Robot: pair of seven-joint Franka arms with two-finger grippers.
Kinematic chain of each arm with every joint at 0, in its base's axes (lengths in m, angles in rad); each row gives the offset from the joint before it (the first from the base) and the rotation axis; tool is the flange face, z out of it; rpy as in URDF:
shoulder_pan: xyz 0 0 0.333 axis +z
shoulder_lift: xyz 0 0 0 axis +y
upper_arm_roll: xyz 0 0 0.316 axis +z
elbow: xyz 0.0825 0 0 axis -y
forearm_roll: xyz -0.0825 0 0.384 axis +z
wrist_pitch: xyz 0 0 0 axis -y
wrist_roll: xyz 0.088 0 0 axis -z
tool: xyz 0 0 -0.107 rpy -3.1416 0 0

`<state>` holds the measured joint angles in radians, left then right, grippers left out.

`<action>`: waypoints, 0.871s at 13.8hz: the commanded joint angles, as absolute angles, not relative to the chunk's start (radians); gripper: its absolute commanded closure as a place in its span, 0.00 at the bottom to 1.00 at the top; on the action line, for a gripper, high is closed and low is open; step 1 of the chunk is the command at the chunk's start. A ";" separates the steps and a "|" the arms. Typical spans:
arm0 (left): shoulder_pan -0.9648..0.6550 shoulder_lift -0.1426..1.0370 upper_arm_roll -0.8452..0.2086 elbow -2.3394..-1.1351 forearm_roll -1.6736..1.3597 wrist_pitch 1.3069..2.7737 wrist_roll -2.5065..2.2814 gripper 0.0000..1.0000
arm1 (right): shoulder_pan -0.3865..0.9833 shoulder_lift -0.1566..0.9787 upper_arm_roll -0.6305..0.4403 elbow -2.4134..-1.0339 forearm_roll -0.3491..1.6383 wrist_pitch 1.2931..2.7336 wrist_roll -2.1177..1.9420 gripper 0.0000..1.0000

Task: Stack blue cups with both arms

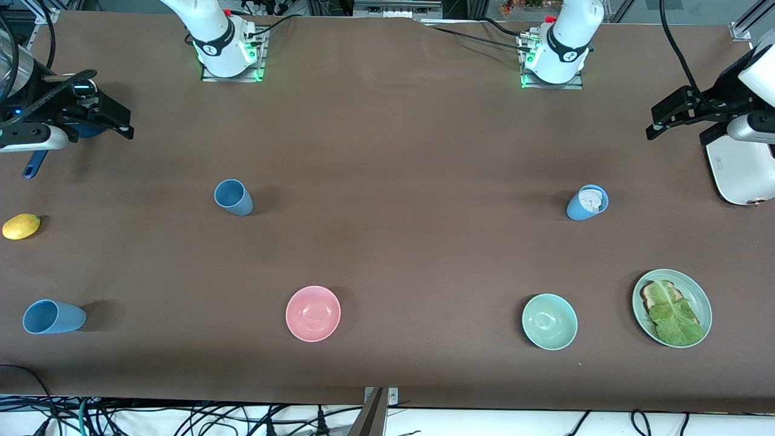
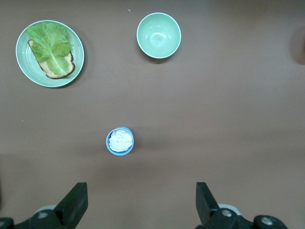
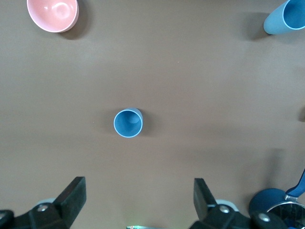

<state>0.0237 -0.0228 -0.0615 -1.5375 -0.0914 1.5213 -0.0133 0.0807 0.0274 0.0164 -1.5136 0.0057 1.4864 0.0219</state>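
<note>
Three blue cups stand upright on the brown table. An empty one (image 1: 233,197) (image 3: 128,123) stands toward the right arm's end. Another (image 1: 575,211) (image 2: 108,145), toward the left arm's end, holds a crumpled white wad. The third (image 1: 53,317) (image 3: 286,18) is empty and stands nearest the front camera at the right arm's end. My right gripper (image 1: 118,119) (image 3: 140,198) hangs open and empty over the table's right-arm end. My left gripper (image 1: 657,123) (image 2: 142,200) hangs open and empty over the left-arm end, beside the toaster.
A pink bowl (image 1: 313,313) (image 3: 52,14) and a mint-green bowl (image 1: 549,321) (image 2: 158,35) sit near the front camera. Beside the mint bowl is a green plate (image 1: 706,306) (image 2: 79,56) with bread and lettuce. A lemon (image 1: 21,226), a blue-handled utensil (image 1: 33,165) and a white toaster (image 1: 742,172) sit at the table's ends.
</note>
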 commanded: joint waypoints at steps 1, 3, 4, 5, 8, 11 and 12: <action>0.031 -0.011 -0.060 -1.513 -0.100 1.531 -0.012 0.00 | 0.077 0.032 0.021 -1.494 0.008 1.468 0.018 0.00; 0.031 -0.011 -0.060 -1.511 -0.100 1.532 -0.011 0.00 | 0.077 0.035 0.021 -1.496 0.008 1.468 0.020 0.00; 0.029 -0.006 -0.058 -1.511 -0.100 1.532 -0.014 0.00 | 0.077 0.038 0.023 -1.496 0.008 1.467 0.018 0.00; 0.029 -0.002 -0.060 -1.511 -0.098 1.532 -0.015 0.00 | 0.077 0.038 0.021 -1.496 0.006 1.466 0.018 0.00; 0.032 0.015 -0.057 -1.519 -0.104 1.529 -0.018 0.00 | 0.077 0.043 0.021 -1.496 0.006 1.465 0.017 0.00; 0.052 0.115 -0.045 -1.526 -0.101 1.522 -0.011 0.00 | 0.077 0.046 0.023 -1.496 -0.001 1.466 0.020 0.00; 0.061 0.126 -0.043 -1.532 -0.101 1.522 -0.008 0.00 | 0.077 0.048 0.023 -1.496 -0.003 1.466 0.018 0.00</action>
